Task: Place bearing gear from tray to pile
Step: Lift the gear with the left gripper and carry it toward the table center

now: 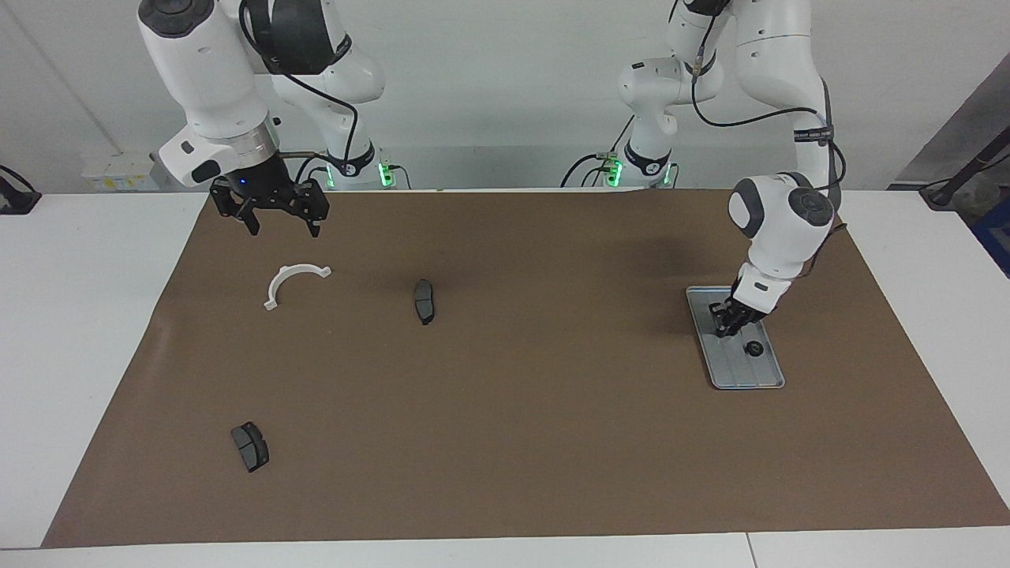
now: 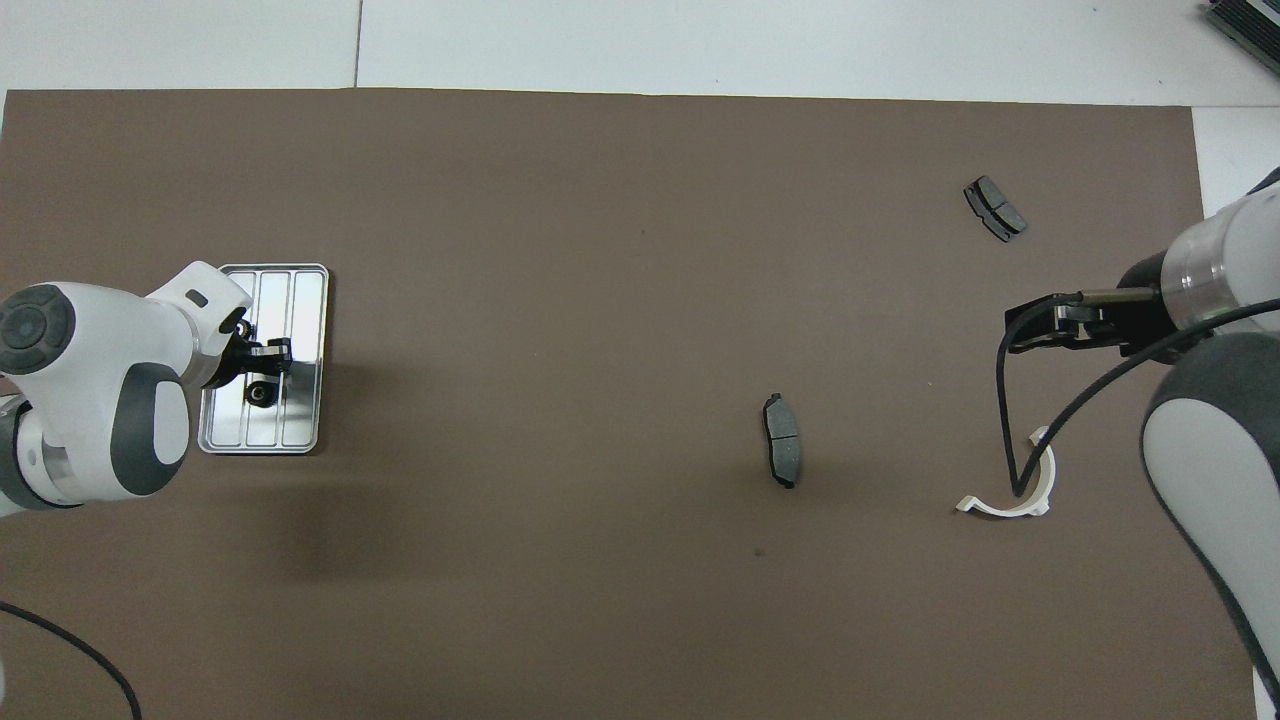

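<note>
tray (image 1: 759, 375) lengthwise away from robots

A robotics lab bench is indicated: two white arms (image 1: 229, 87) bolted at a white table (image 1: 87, 315), brown mat (image 1: 505, 410) laid on, plain wall.

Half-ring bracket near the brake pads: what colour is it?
White, clearest in the facing view.

A brown mat (image 1: 505, 442) is lying beneath the left gripper (image 1: 727, 322) and the right gripper (image 1: 272, 221), spreading well out past both. A white table (image 1: 79, 331) is carrying it and showing bare outward of each gripper. A black cable (image 2: 60, 650) is trailing over the mat's corner, well apart from the left gripper.
</note>
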Robot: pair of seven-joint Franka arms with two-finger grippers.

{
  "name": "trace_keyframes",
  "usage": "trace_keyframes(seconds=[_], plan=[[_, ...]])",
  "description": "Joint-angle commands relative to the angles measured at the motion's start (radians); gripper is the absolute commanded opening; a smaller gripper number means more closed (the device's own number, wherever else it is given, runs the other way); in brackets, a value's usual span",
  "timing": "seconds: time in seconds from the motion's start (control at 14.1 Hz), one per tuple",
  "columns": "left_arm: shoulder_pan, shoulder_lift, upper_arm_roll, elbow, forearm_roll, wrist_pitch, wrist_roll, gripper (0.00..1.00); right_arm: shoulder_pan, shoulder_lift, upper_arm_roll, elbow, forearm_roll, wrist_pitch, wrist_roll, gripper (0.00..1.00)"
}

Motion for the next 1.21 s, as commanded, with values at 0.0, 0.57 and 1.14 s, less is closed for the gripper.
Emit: trace_keyframes(seconds=[0.0, 0.57, 1.14], plan=[[-0.02, 0.033, 0.005, 0.102, -0.009, -0.07, -0.003, 0.1, -0.006, -0.027, 0.002, -0.036, 0.014, 0.026, -0.012, 1.0], [-0.294, 0.058, 0.008, 0.222, -0.009, -0.155, -0.44, 0.1, -0.006, -0.029, 0.002, -0.042, 0.014, 0.026, -0.012, 1.0], [-0.564, 0.058, 0.005, 0.205, -0.009, -0.036, -0.742, 0.1, -0.006, -0.031, 0.002, -0.042, 0.014, 0.026, -0.013, 1.0]])
